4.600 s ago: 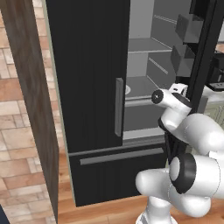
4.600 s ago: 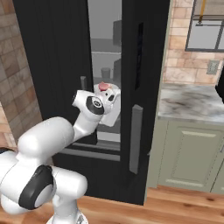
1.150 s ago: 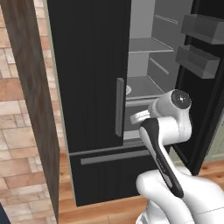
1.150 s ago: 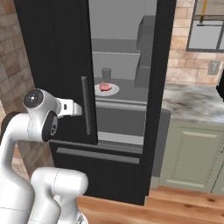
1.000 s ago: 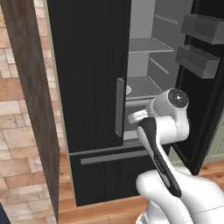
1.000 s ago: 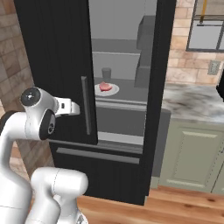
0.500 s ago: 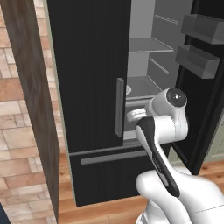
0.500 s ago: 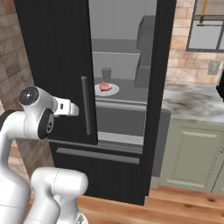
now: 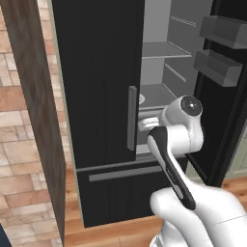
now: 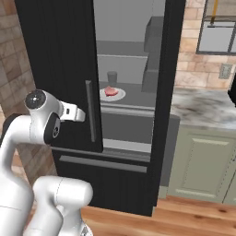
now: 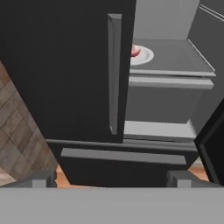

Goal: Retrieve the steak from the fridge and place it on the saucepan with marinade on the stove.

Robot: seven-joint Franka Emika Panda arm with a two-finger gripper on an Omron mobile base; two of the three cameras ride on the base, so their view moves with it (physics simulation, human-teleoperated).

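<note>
Beside the fridge (image 10: 60, 69) handle, the gripper (image 10: 79, 114) stood wide open and empty; reaching the steak (image 10: 110, 91) on its plate (image 10: 120, 95) needed a path around the closed door.

Place: a home kitchen, rendered.
Centre: tall black fridge (image 10: 129, 69), right door open, grey shelves inside.
Right of frame: marble-topped counter (image 10: 203, 107) over pale green cabinets (image 10: 198, 161).
Upper right: brick wall (image 10: 191, 41), window (image 10: 220, 25).
Bottom: wooden floor (image 10: 184, 220).

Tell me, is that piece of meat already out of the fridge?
No, the steak lies on a white plate on a shelf inside the fridge.
</note>
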